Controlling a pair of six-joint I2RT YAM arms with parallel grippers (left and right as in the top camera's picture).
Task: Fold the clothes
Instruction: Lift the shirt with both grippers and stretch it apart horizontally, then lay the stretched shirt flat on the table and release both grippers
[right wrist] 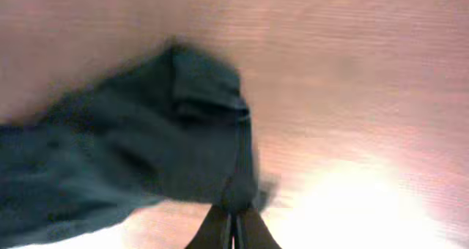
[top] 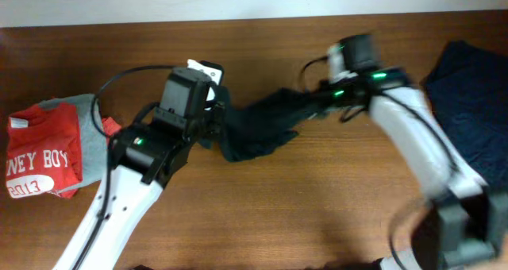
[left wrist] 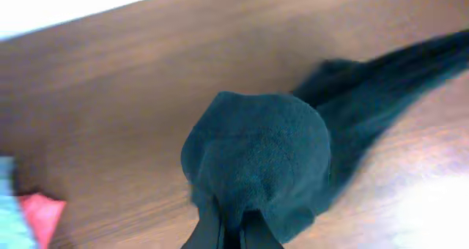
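Your overhead view is evenly lit but soft, and the right arm (top: pixel 421 151) smears with motion blur. Both wrist views are out of focus. Strong glare washes out the tabletop (right wrist: pixel 352 198) at lower right in each, and the dark garment (left wrist: pixel 256 161) reads as a near-featureless mass. The left wrist view's top-left corner is blown white.

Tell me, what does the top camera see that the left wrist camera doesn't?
Only overhead: the right pincer, the navy garment at the right, and the white letters on the red shirt. Only left wrist: a close-up of the left pincer shut on bunched cloth. Both: the dark garment, the wooden table, a bit of red fabric.
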